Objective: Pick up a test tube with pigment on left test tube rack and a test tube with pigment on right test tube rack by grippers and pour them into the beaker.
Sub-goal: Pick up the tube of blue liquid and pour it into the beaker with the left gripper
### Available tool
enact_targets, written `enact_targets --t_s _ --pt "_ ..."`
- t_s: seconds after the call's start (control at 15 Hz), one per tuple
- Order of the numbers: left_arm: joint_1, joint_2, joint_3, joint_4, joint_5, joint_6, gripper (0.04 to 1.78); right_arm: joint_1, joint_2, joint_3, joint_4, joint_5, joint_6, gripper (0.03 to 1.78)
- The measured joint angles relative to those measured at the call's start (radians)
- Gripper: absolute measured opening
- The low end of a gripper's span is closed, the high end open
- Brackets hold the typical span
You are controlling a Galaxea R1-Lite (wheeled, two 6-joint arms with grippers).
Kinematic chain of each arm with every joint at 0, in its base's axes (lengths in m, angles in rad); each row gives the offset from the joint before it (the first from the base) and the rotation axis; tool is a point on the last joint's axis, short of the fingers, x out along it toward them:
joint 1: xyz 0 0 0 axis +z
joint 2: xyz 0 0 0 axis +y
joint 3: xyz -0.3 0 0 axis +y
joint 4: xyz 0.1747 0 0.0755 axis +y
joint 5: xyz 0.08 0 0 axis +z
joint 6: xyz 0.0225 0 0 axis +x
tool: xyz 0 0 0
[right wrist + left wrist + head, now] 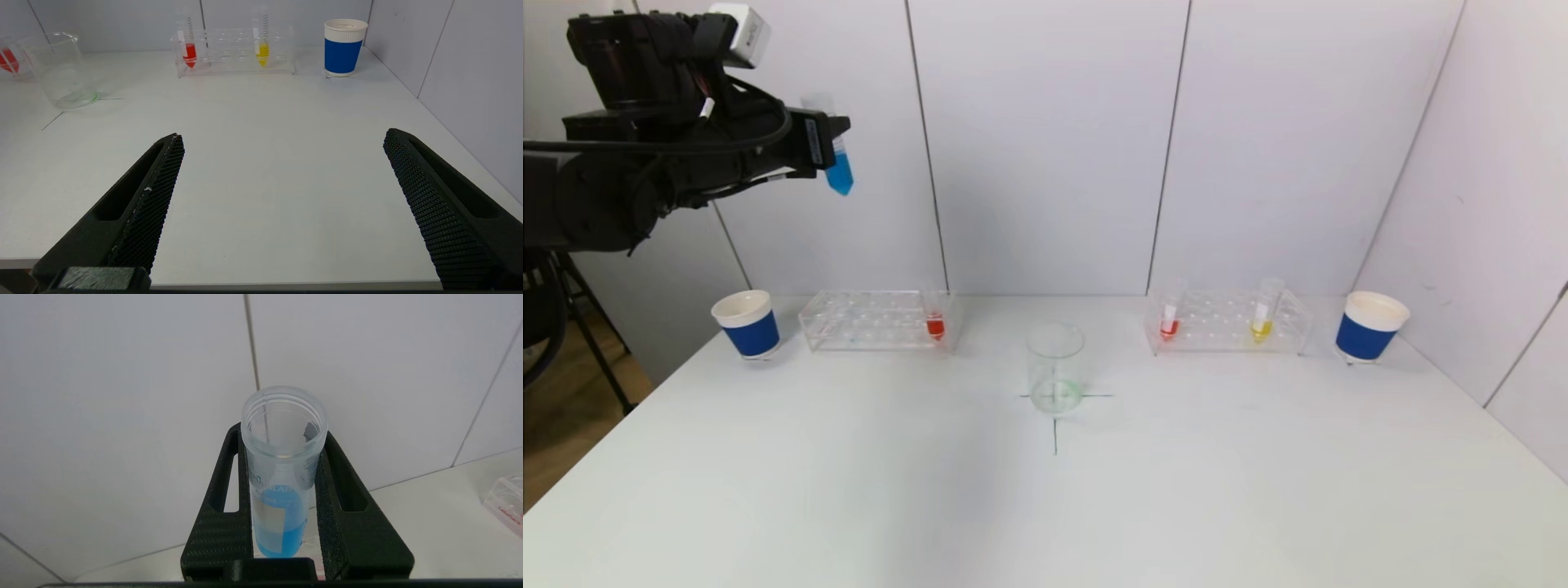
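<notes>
Done: clear plastic test tube of blue pigment [838, 167] was clamped upright in left gripper [827, 151], held high | Left: nothing poured into clear glass beaker [1055, 367]; right gripper [282, 179] was wide open, empty, right-rack tube not picked.

White desk [849, 490]: beaker [1055, 368] centred on cross mark; two racks [878, 320] [1229, 322] flanking behind; blue cups [747, 323] [1370, 327] at outer ends.

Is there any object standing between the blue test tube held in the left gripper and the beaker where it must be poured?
Nothing visible blocks it. The left gripper holds the blue test tube high above the left rack. The beaker stands open in the table's middle, apart from both racks, with only air above it.
</notes>
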Motion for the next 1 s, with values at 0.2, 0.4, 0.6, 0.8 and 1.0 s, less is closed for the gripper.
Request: enact_targets --t_s 0.2,0.4,0.6,0.8,1.0 --pt "-0.066 -0.017 -0.077 0.081 -0.092 0.064 0.46 0.0 0.0 0.0 0.0 0.0 0.0 1.77" --pt "-0.098 -0.013 -0.138 0.179 -0.262 0.069 0.46 0.0 0.0 0.0 0.0 0.0 0.0 1.77" --pt "-0.116 0.039 -0.22 0.282 -0.409 0.136 0.46 0.0 0.0 0.0 0.0 0.0 0.0 1.77" --pt "-0.129 0.13 -0.29 0.313 -0.488 0.267 0.46 0.0 0.0 0.0 0.0 0.0 0.0 1.77" --pt "-0.138 0.237 -0.379 0.318 -0.595 0.379 0.46 0.0 0.0 0.0 0.0 0.0 0.0 1.77"
